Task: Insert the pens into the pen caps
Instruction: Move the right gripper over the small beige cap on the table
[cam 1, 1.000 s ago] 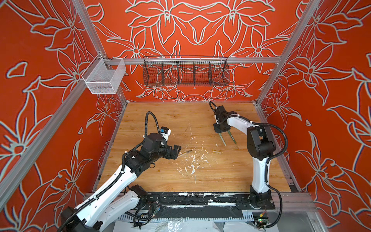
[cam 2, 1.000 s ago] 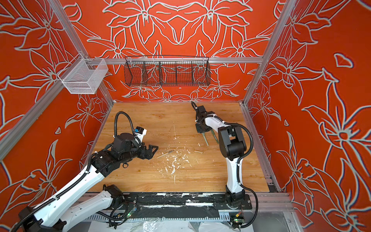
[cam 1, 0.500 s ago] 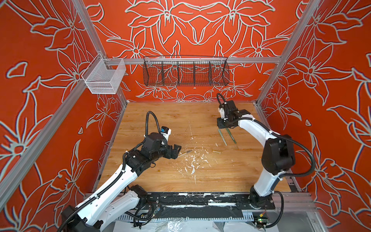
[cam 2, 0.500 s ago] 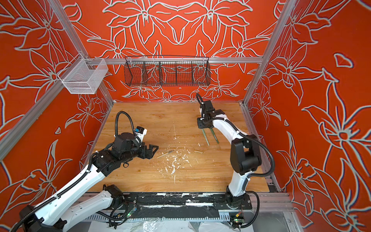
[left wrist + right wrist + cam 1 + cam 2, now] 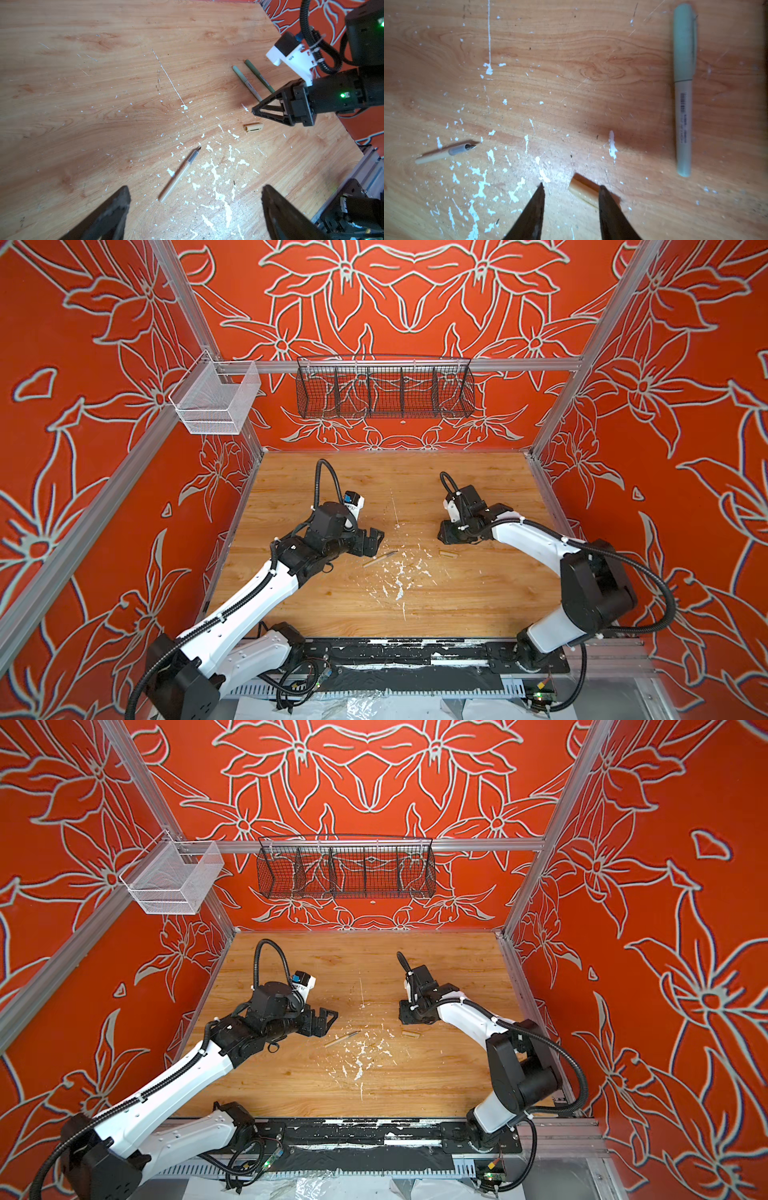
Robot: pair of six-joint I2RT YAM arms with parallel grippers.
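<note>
Now | beige cap just beside right claw | jaws parted

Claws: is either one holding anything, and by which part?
Nothing is held. The left gripper is open near the beige pen; the right gripper is open above the beige cap.

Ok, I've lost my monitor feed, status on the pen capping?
Left gripper open, near beige pen. Right gripper open, at beige cap. Pen and cap apart; pale green pen, dark green pen capped. Only paint flecks between.
</note>
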